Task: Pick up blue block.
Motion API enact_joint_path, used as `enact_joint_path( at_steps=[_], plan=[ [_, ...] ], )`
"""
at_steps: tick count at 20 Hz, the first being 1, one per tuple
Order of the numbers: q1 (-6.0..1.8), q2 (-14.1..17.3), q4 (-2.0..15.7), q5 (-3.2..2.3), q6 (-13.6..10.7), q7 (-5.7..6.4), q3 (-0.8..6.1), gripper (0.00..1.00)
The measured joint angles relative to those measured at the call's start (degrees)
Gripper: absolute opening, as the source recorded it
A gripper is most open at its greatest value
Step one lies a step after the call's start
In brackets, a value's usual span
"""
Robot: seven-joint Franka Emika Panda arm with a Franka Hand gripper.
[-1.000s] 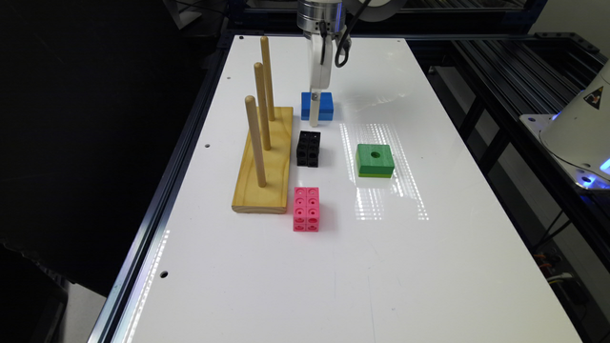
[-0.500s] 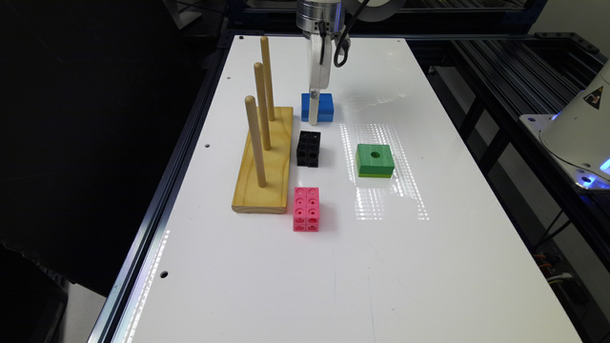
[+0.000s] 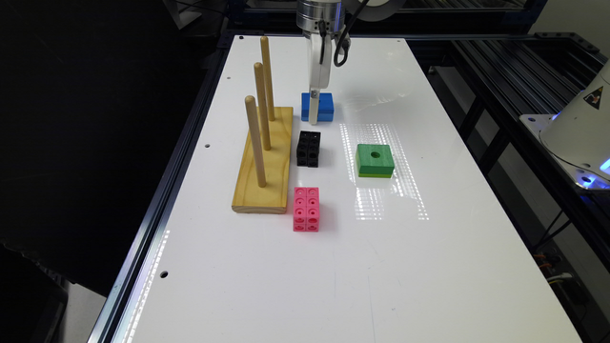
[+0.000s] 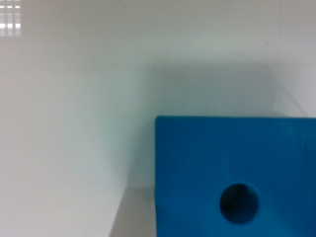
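The blue block [image 3: 325, 105] lies flat on the white table [image 3: 333, 276], toward the far end. In the wrist view the blue block [image 4: 237, 168] is very close, and the round hole in its top is plain. My gripper [image 3: 313, 112] hangs straight down from the wrist and reaches to the block's level. In the exterior view its white tip overlaps the block's near face. No frame shows how the jaws stand.
A wooden base with three upright pegs [image 3: 269, 166] stands to the exterior view's left of the blue block. A black studded block [image 3: 309, 148] sits just in front of it, with a pink one [image 3: 306, 209] nearer still. The green block with a hole [image 3: 374, 160] lies to the right.
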Motion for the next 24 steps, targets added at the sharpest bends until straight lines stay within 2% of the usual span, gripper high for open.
enact_joint_path(
  at_steps=[9,14,18,24],
  plan=[
    [0.00,-2.2,-0.03,0.00,-2.0,0.00,-0.01,0.00],
    [0.00,-6.6,-0.14,0.03,-6.7,0.02,0.00,0.00],
    [0.00,-8.4,-0.25,0.03,-8.1,0.03,0.01,0.00],
    [0.00,-12.2,-0.28,0.06,-12.0,0.07,0.03,0.00]
  ],
)
